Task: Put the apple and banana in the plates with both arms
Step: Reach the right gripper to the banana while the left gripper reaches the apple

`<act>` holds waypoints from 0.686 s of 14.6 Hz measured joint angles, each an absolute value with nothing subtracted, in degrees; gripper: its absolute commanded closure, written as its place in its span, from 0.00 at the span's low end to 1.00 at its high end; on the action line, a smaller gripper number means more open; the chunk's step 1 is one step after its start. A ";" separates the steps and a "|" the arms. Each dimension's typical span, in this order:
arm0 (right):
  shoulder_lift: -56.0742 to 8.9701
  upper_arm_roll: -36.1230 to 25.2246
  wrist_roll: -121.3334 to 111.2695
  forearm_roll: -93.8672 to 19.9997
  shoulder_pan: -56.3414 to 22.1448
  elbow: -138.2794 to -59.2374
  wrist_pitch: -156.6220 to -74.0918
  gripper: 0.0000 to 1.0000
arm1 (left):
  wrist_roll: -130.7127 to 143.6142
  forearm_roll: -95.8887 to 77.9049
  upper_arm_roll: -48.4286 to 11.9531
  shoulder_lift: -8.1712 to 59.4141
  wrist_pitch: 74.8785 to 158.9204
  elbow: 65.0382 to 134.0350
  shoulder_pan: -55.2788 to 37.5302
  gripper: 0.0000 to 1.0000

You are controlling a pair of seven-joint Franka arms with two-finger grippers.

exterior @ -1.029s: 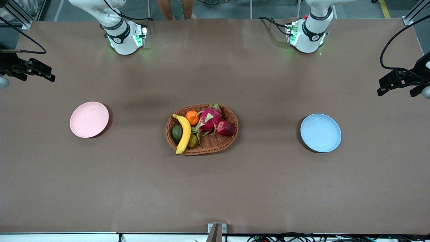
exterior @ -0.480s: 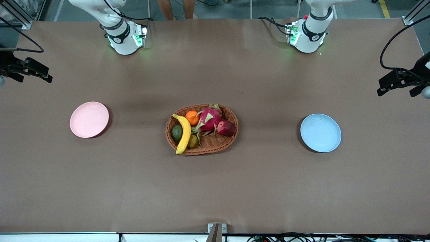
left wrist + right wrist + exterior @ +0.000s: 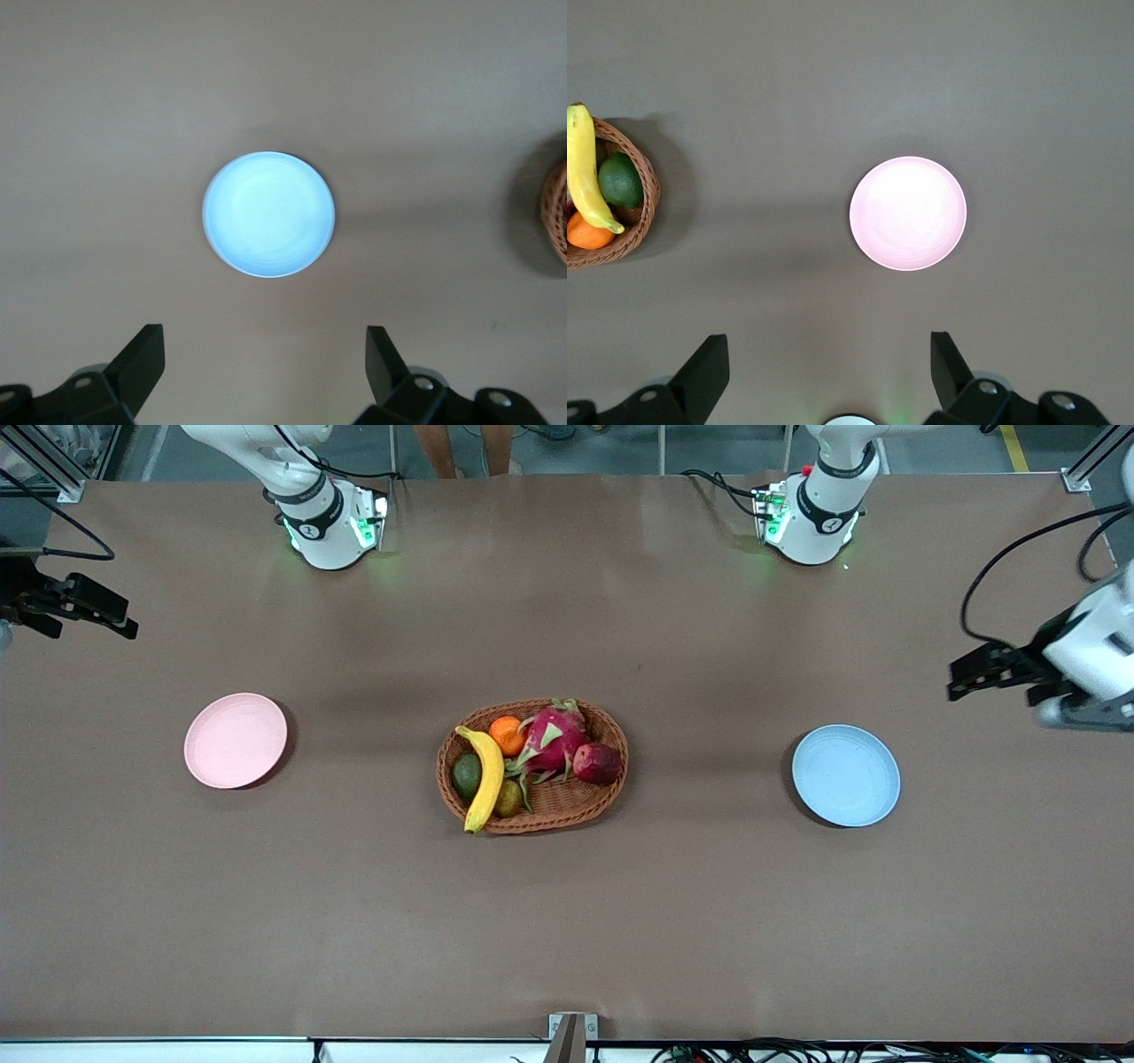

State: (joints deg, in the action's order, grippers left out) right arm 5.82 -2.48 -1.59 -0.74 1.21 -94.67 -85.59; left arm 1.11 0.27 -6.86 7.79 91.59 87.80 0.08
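The dark red apple [image 3: 597, 763] and the yellow banana [image 3: 486, 777] lie in the wicker basket [image 3: 611, 795] at mid-table. The banana also shows in the right wrist view [image 3: 586, 177]. The pink plate [image 3: 236, 740] lies toward the right arm's end and shows in the right wrist view [image 3: 908, 213]. The blue plate [image 3: 845, 775] lies toward the left arm's end and shows in the left wrist view [image 3: 268, 213]. My left gripper [image 3: 970, 674] is open and empty, up over the table's left-arm end. My right gripper [image 3: 106, 615] is open and empty, up over the right-arm end.
The basket also holds a pink dragon fruit [image 3: 554, 742], an orange [image 3: 507, 735], a green avocado [image 3: 466, 775] and a small olive-coloured fruit [image 3: 508, 799]. The arms' bases [image 3: 332, 527] stand at the table's edge farthest from the front camera.
My left gripper has moved inward over the table toward the blue plate. My right gripper shifted slightly outward earlier and now holds still. The fruit and plates have not moved.
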 measured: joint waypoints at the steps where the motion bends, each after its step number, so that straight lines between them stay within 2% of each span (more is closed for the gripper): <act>1: 5.79 -2.49 -1.59 -0.74 1.21 -94.40 -85.50 0.00 | 4.37 0.26 -7.07 9.21 91.68 87.84 -2.00 0.00; 5: 4.23 -2.90 -1.58 -0.69 1.67 -94.29 -86.32 0.00 | 22.19 0.28 -7.36 15.91 95.95 87.48 -11.33 0.00; 10: -4.13 -3.21 -1.60 -0.67 3.00 -94.03 -90.06 0.00 | 46.89 0.16 -7.38 23.90 102.22 85.47 -18.22 0.00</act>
State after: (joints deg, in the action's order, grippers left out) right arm -4.13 -3.21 -1.60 -0.67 3.00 -94.03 -90.06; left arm 46.89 0.16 -7.38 23.90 102.22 85.47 -18.22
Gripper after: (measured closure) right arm 0.000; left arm 0.000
